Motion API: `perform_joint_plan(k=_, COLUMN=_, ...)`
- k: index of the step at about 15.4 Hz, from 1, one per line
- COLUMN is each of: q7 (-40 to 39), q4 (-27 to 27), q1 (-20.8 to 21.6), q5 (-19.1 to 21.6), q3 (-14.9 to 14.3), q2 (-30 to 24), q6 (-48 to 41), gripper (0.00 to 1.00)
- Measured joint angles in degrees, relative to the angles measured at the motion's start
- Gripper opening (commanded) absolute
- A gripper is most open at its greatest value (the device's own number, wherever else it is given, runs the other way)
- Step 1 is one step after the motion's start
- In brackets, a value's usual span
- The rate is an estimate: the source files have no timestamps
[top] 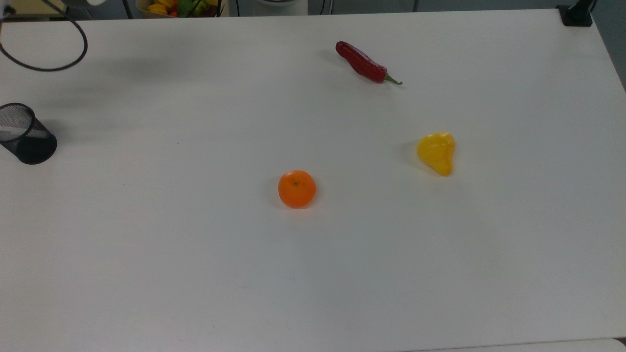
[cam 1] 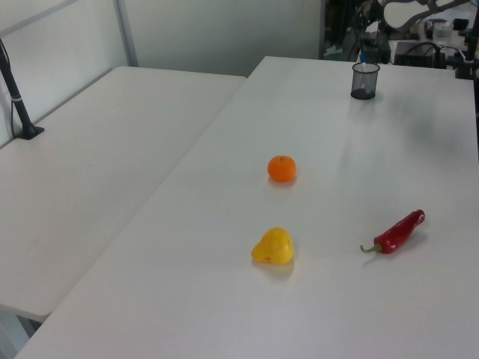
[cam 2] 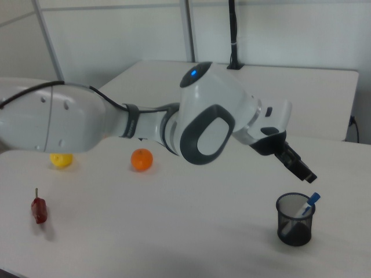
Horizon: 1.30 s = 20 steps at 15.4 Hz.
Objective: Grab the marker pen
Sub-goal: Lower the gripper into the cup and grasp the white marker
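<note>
The marker pen [cam 2: 305, 206], white with a blue cap, stands tilted in a black mesh cup [cam 2: 295, 220] at the right view's lower right. My gripper [cam 2: 302, 169] hangs just above the cup, apart from the pen, pointing down toward it. In the top view the cup [top: 24, 133] sits at the table's left edge with the pen's white barrel [top: 10, 130] showing inside. In the left view the cup [cam 1: 364, 80] stands at the far end, and the pen's blue cap [cam 1: 361, 56] sticks out of its top.
A red chili [top: 364, 62], a yellow pear-shaped fruit [top: 436, 152] and an orange [top: 297, 188] lie spread over the white table [top: 195, 269]. A black cable loop [top: 58, 58] hangs over the top view's upper left. A second table [cam 1: 97, 149] adjoins on the left view's left.
</note>
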Motion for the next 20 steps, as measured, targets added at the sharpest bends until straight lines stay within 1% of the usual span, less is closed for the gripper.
perform_joint_plan(k=2, q7=0.5, q4=0.0, q1=-0.5, q5=0.3, q3=0.0, q2=2.0, q6=2.6, gripper=0.81)
perform_joint_plan(k=5, q7=0.5, q4=0.0, q1=-1.4, q5=0.6, q3=0.0, q2=4.5, q6=5.7, gripper=0.80)
perform_joint_plan(k=6, q7=0.5, q4=0.0, q1=-1.5, q5=0.6, q3=0.1, q2=5.3, q6=6.2, gripper=0.80)
perform_joint_plan(k=7, q7=0.5, q4=0.0, q1=-1.5, q5=0.6, q3=0.1, q2=6.1, q6=6.5, gripper=0.77)
perform_joint_plan(k=11, q7=0.5, q4=0.3, q1=-1.5, q5=0.6, q3=0.5, q2=7.5, q6=7.0, gripper=0.75)
perform_joint_plan(k=14, q7=0.5, q4=0.4, q1=-1.5, q5=0.6, q3=0.5, q2=7.9, q6=8.1, gripper=0.70)
perform_joint_plan(k=15, q7=0.5, q4=0.4, q1=-1.6, q5=0.6, q3=0.5, q2=8.1, q6=9.0, gripper=0.66)
perform_joint_plan(k=18, q7=0.5, q4=0.4, q1=-2.2, q5=0.6, q3=0.5, q2=8.9, q6=10.3, gripper=0.60)
perform_joint_plan(k=20, q7=0.5, q4=0.4, q1=-2.5, q5=0.6, q3=0.5, q2=9.3, q6=10.5, gripper=0.51)
